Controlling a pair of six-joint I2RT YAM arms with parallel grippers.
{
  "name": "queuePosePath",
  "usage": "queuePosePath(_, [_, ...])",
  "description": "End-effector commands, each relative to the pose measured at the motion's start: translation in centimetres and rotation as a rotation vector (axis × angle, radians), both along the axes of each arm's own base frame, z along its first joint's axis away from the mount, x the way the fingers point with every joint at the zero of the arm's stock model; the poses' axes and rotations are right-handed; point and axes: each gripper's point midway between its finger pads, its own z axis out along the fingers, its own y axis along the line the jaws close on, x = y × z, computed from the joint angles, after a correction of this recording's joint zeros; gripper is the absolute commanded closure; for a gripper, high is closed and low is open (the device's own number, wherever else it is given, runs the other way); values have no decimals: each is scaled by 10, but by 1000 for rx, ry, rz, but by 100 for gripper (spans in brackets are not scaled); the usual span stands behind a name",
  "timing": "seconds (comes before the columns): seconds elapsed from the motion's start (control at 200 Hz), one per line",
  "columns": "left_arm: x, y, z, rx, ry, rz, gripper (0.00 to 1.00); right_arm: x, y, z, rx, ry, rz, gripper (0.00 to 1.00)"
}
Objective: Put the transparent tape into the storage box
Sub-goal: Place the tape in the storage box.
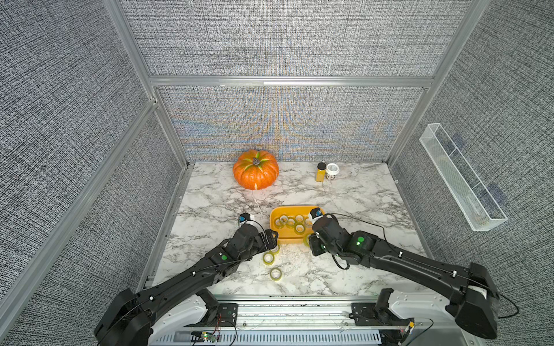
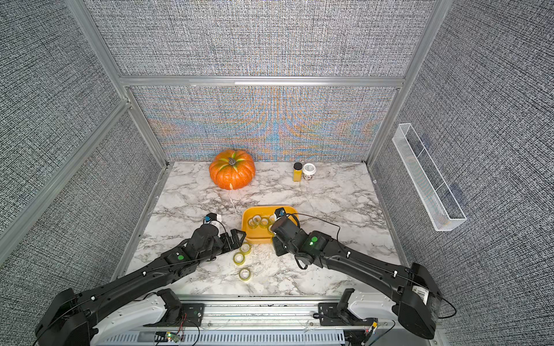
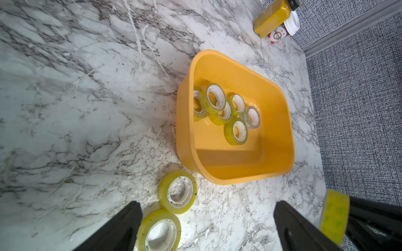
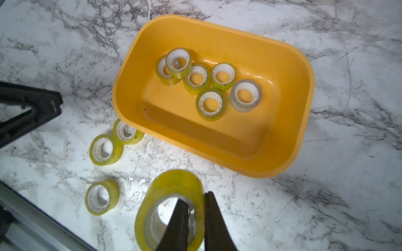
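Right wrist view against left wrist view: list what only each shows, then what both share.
Only right wrist: a third loose roll, and one finger of the right gripper through the core of the held roll. Only left wrist: the yellow bottle and white-lidded jar. Both: the storage box holding six rolls, two loose rolls beside it, the held roll.

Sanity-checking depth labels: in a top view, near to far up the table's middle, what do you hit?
Lone tape roll → pair of tape rolls → storage box → pumpkin. Bottle and jar skipped: roughly level with the pumpkin.
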Motion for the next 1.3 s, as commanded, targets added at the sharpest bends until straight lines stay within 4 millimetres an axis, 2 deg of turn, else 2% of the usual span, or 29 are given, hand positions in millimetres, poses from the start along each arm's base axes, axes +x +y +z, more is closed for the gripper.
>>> queuePosePath(0.0, [14,-5,12,0,-60,15,0,20,-1,5,-5,-14,-8,88])
queuePosePath(0.18, [32,-13,13,58,-69,16,0,59,7,-3,18,21,-45,88])
queuePosePath(0.295, [41,-14,9,85,-67,27,0,79,19,-17,16,49,-47,88])
queuePosePath(0.415, [48,-11,7,97,-73,38,0,94,32,-30,10,75,-37,89])
queuePosePath(0.631, [57,1,1,125,-68,57,0,112,42,-54,-21,121,-41,89])
queuePosePath(0.711, [60,8,-3,133,-60,67,0,115,44,-59,-24,133,-43,85])
queuePosePath(0.836, [61,18,-8,128,-50,86,0,117,44,-62,-28,140,-49,64])
queuePosePath(0.951, [58,26,-10,137,-44,96,0,116,43,-57,-27,131,-52,55])
queuePosePath(1.151, [44,42,-16,145,-27,122,0,107,36,-28,-6,85,-54,54])
queuePosePath(1.296, [27,58,-24,151,-7,148,0,77,41,-5,41,62,15,54])
